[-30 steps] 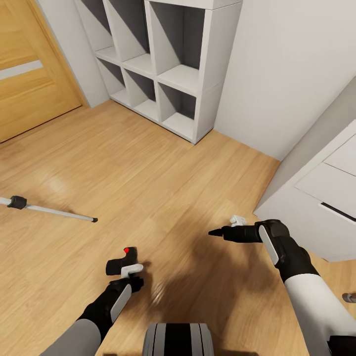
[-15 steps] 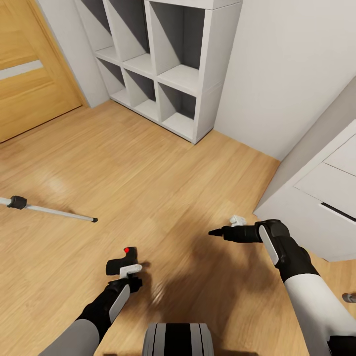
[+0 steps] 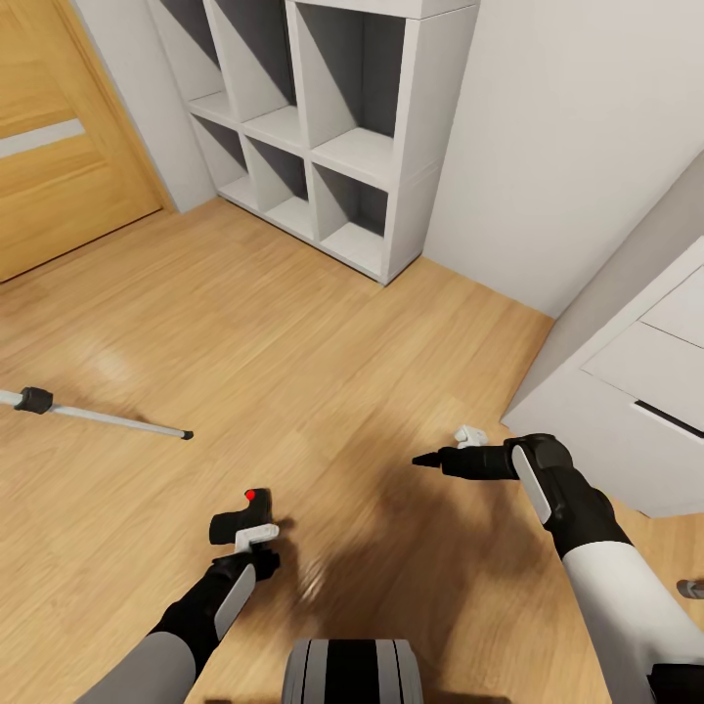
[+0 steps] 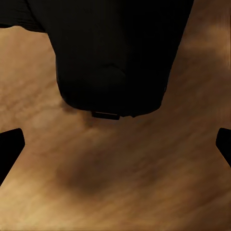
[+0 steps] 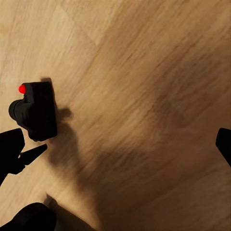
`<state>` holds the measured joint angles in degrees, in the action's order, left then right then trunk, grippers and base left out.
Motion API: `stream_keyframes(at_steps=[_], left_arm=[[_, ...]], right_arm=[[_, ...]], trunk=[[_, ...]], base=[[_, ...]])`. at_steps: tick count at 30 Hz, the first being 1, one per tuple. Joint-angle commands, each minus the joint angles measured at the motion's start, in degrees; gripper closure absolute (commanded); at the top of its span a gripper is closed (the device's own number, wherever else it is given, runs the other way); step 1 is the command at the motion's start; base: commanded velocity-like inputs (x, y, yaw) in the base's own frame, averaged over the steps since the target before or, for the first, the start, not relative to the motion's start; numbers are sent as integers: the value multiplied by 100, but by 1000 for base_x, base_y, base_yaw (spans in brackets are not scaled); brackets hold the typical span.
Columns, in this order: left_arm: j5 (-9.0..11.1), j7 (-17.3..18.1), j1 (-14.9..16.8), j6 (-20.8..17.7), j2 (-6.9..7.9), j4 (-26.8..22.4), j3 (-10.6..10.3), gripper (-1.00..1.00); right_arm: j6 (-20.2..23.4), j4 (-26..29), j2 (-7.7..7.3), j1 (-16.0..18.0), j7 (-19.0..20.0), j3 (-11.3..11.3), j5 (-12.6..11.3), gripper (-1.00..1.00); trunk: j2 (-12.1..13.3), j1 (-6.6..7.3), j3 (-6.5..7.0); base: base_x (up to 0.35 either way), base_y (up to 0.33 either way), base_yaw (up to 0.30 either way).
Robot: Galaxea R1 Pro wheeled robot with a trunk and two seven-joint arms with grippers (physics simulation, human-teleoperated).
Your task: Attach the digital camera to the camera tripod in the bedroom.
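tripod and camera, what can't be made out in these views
- Silver-legged camera tripod: head view, the left edge cuts it off; one leg lies along the wood floor, its head is unseen.
- Small black digital camera with red dot: left wrist view, too close and dark for detail.
- Left claw: head view, whether it touches the camera is unclear.

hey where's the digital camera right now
In the head view, the digital camera sits low on the left, on the wood floor, just ahead of the left claw, with the tripod leg lying farther left.
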<state>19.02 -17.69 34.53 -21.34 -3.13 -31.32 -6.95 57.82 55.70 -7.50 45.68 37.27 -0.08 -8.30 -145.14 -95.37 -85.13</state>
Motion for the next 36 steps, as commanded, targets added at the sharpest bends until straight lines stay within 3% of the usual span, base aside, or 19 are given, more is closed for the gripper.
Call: stream_keyframes(at_steps=[1,5,9,14,16,21,25,29,34,36], left_arm=[[63,-52,1,165,5,126,-30,-100],[60,-49,1,620,5,412,-33,-100],[55,-10,1,826,8,546,-38,-100],[44,342,1,1103,19,627,-48,-100],[47,569,1,1444,19,659,-60,-100],[14,637,1,1602,11,666,-86,-100],[-139,656,1,1803,1,663,-108,-100],[-394,655,1,2391,1,756,-110,-100],[-548,653,1,2925,1,1102,-102,-100],[-553,653,1,2960,3,1134,-100,-100]], right_arm=[[43,3,-4,2,-19,-1,-42,-100],[45,3,-6,2,-15,-1,-35,-100],[45,3,-6,2,-12,-5,-33,-100],[45,3,-6,2,-10,-4,-32,-100],[45,3,-6,2,-10,-2,-31,-100],[45,3,-6,2,-9,-2,-31,-100],[45,3,-6,2,-9,-1,-31,-100],[45,3,-6,2,-9,-1,-31,-100],[45,3,-6,2,-9,-1,-31,-100],[45,3,-6,2,-9,-1,-31,-100]], trunk=[[-2,1,-4],[-2,1,-4],[-2,1,-4],[-2,1,-4],[-2,1,-4],[-2,1,-4],[-2,1,-4],[-2,1,-4],[-2,1,-4],[-2,1,-4]], base=[[0,0,0],[0,0,0],[0,0,0],[0,0,0],[0,0,0],[0,0,0],[0,0,0],[0,0,0],[0,0,0],[0,0,0]])
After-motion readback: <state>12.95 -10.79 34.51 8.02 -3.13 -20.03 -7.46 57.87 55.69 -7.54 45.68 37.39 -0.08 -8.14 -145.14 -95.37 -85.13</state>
